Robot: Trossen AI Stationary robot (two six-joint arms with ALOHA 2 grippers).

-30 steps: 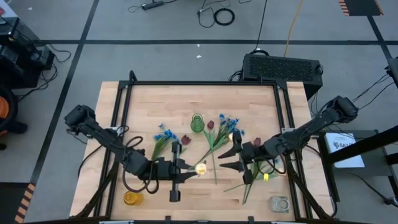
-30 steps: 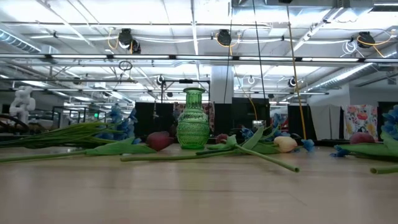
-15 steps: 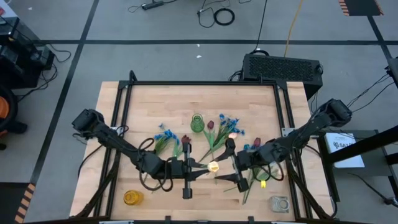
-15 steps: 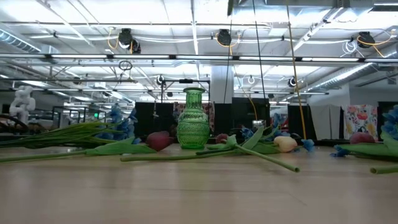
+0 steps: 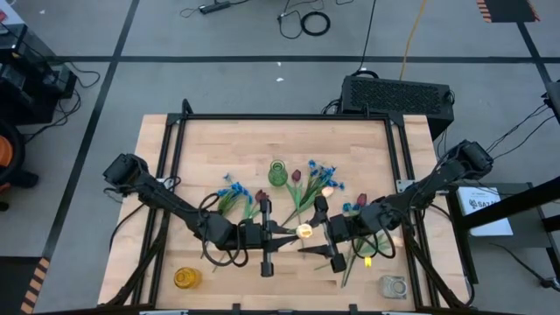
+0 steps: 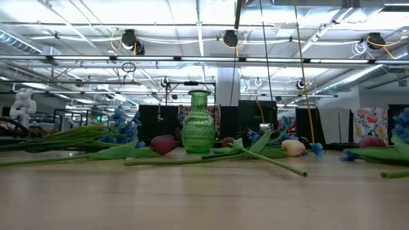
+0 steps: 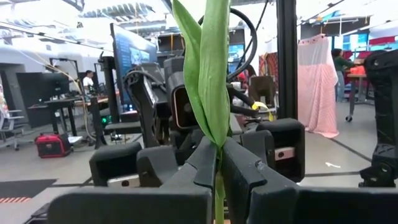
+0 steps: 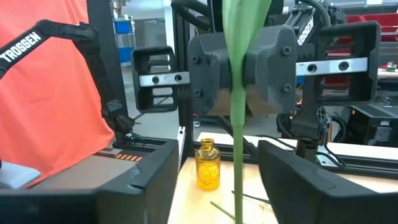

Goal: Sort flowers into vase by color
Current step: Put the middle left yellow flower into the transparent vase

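Observation:
A cream-yellow tulip stands upright in the air over the table's middle front, and my left gripper is shut on its green stem. Facing it from the right, my right gripper is open. Its fingers stand on either side of the stem without touching it. Farther back stands the green vase. Around it on the wood lie blue flowers and dark red tulips. The low view shows neither gripper. My left gripper pinches the tulip's stem between its two fingers, just under a long leaf. The fingers come level from the table's left and lie across the stem. The tulip stands upright, bloom on top, lifted clear of the table.
A yellow vase stands at the front left, also seen in the right wrist view. A clear jar sits at the front right. More stems lie under the right arm. A black frame borders the table.
My left gripper has carried the upright tulip toward the table's right. My right gripper has come toward the left to meet it, so the stem now stands between its fingers.

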